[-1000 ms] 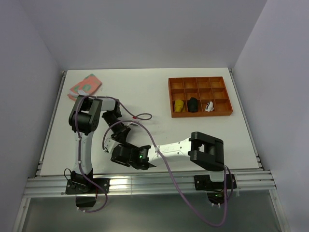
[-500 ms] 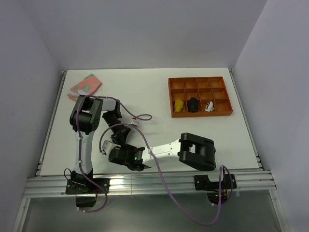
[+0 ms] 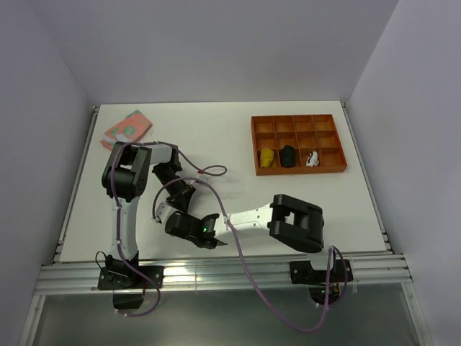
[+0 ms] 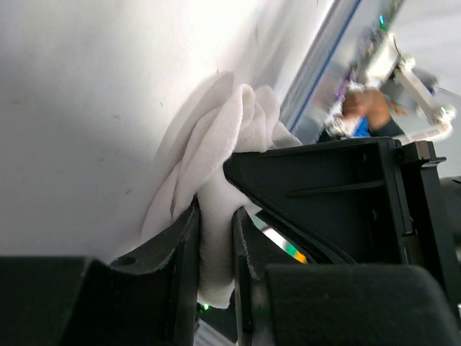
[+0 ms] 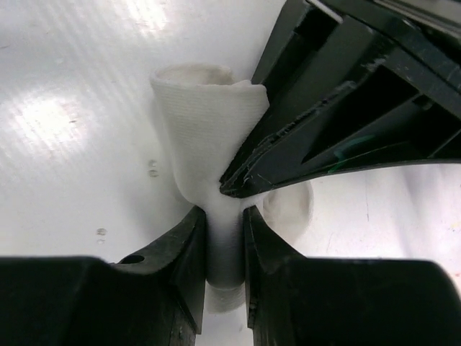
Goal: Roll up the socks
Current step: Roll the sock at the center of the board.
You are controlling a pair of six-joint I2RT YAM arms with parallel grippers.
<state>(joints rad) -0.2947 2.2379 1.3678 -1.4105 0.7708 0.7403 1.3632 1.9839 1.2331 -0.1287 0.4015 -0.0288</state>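
Note:
A plain white sock [image 3: 159, 213] lies bunched on the white table near the front left, between my two grippers. My left gripper [image 3: 170, 207] is shut on one part of it; in the left wrist view the white fabric [image 4: 216, 166] is pinched between the fingers [image 4: 184, 252]. My right gripper [image 3: 170, 220] is shut on the same sock [image 5: 205, 122] from the other side, its fingers [image 5: 189, 252] clamping a fold. The two grippers almost touch. No striped sock shows loose on the table.
An orange compartment tray [image 3: 298, 119] stands at the back right with a yellow, a black and a white-and-black bundle in it. A red-and-green patterned cloth [image 3: 127, 127] lies at the back left. Purple cables [image 3: 209, 171] loop over the table's middle.
My right arm has moved only slightly, its gripper a little lower. The left gripper has barely moved. Both are now closed on the sock.

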